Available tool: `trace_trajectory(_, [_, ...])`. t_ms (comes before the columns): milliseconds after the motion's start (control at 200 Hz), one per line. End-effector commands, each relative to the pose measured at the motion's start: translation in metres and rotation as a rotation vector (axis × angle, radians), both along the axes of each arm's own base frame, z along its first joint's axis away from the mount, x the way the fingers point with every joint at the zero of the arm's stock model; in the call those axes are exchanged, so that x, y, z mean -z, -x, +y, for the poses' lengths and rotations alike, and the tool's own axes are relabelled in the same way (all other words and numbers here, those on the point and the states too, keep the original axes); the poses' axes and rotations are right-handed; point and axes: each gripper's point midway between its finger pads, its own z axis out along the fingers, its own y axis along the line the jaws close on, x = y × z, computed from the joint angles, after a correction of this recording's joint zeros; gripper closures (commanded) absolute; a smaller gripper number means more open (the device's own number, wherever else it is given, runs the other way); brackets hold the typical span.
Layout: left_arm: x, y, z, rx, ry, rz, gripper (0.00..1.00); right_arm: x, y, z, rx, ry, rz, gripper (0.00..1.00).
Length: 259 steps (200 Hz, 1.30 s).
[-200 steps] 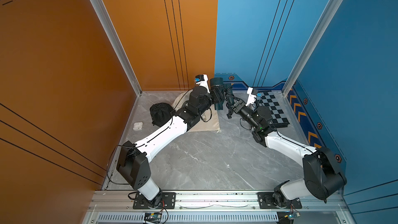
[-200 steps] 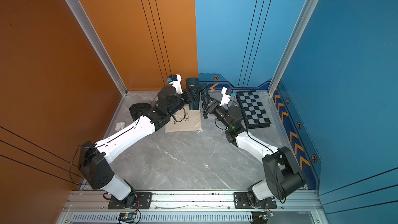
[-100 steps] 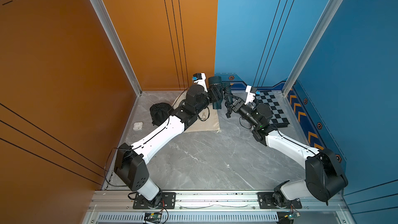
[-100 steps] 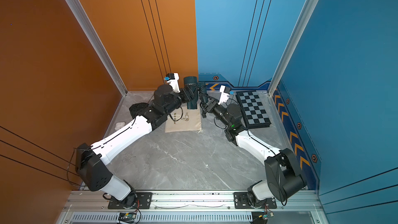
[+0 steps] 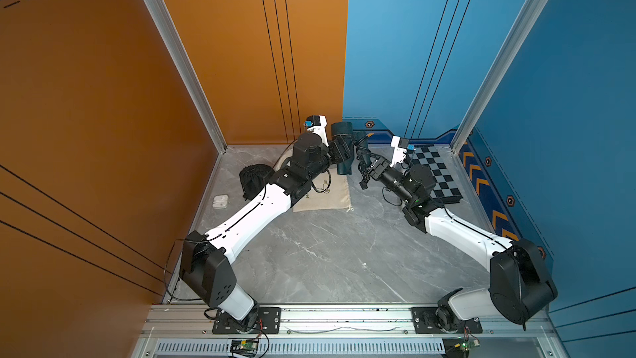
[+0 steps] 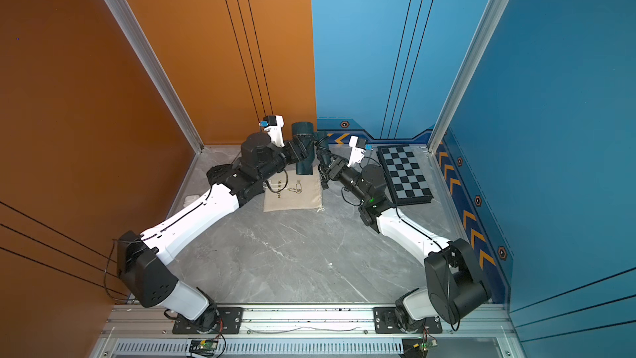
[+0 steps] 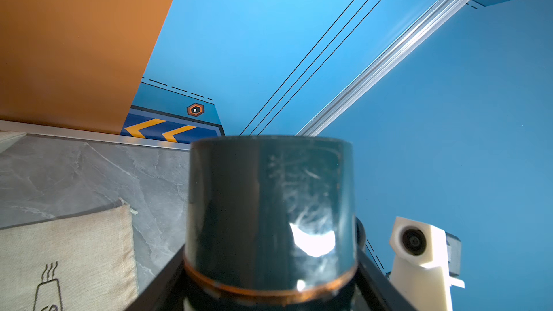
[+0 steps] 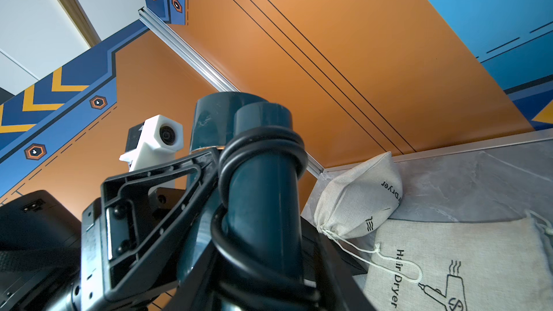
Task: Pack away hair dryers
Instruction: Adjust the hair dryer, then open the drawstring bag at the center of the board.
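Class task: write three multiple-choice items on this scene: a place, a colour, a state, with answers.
1. The black-and-grey checkered board lies on the robot's: A left side; B right side; C middle.
2. The flat cloth drawstring bag printed "Hair Dryer" is: A black; B pink; C beige.
3. The dark teal plastic hair dryer is: A held by both grippers; B lying on the table; C inside a bag.
Answers: 1 B, beside the right arm. 2 C, plain beige cloth. 3 A, the left gripper clamps its barrel, the right gripper its cord-wound handle.
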Motion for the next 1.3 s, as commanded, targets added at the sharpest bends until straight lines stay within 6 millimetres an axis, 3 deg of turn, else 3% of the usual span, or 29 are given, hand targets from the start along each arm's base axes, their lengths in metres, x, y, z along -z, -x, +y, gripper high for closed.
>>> trace_trajectory(0, [-0.052,-0.003,0.05,-0.111,0.024,-0.106,0.35,-0.039,-0.007,-0.029,0.112,-0.062,-0.069,0.9])
trace_trajectory(230, [-0.053,-0.003,0.069,-0.11,0.055,-0.102,0.15,-0.039,-0.007,-0.03,0.117,-0.052,-0.073,0.9])
trace_trajectory(270, [-0.053,-0.004,0.07,-0.107,0.056,-0.1,0.08,-0.04,-0.006,-0.03,0.117,-0.052,-0.076,0.9])
trace_trajectory(460, [-0.049,-0.004,0.077,-0.104,0.046,-0.078,0.04,-0.036,-0.006,-0.033,0.128,-0.029,-0.069,0.9])
trace_trajectory(651, [-0.025,-0.002,0.095,-0.142,-0.074,0.005,0.03,-0.021,-0.009,-0.048,0.172,0.045,-0.025,0.9])
trace_trajectory(691, [-0.015,0.0,0.098,-0.142,-0.122,0.038,0.03,-0.013,-0.011,-0.055,0.191,0.068,-0.002,0.9])
trace_trajectory(986, [0.116,0.009,0.104,-0.091,-0.521,0.367,0.06,0.041,-0.006,-0.126,0.343,0.277,0.158,0.9])
trace_trajectory(1126, [0.171,0.004,0.073,0.018,-0.64,0.472,0.07,0.061,0.0,-0.154,0.393,0.375,0.23,0.9])
trace_trajectory(1291, [0.214,-0.01,0.028,0.108,-0.73,0.529,0.08,0.074,0.005,-0.187,0.448,0.38,0.285,0.9])
